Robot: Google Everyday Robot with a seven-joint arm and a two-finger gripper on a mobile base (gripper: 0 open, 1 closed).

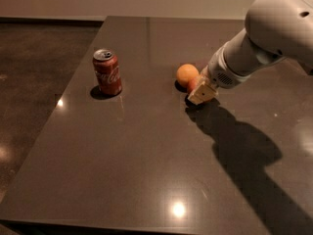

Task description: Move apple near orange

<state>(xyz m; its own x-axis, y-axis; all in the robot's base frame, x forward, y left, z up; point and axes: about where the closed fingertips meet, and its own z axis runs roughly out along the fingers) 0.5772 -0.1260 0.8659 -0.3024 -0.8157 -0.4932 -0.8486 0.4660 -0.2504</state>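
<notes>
The orange (pixel 187 74) sits on the dark table (pixel 146 155), right of centre. A small sliver of the red apple (pixel 193 84) shows just right of the orange and touches or nearly touches it; the rest is hidden behind my gripper. My gripper (pixel 202 92) is down at the table surface, right at the apple, on the end of the white arm (pixel 264 38) that reaches in from the upper right.
A red soda can (pixel 107 72) stands upright to the left of the orange. The table's left edge runs diagonally next to the dark floor (pixel 34 82). The arm casts a wide shadow (pixel 244 151) over the table's right side.
</notes>
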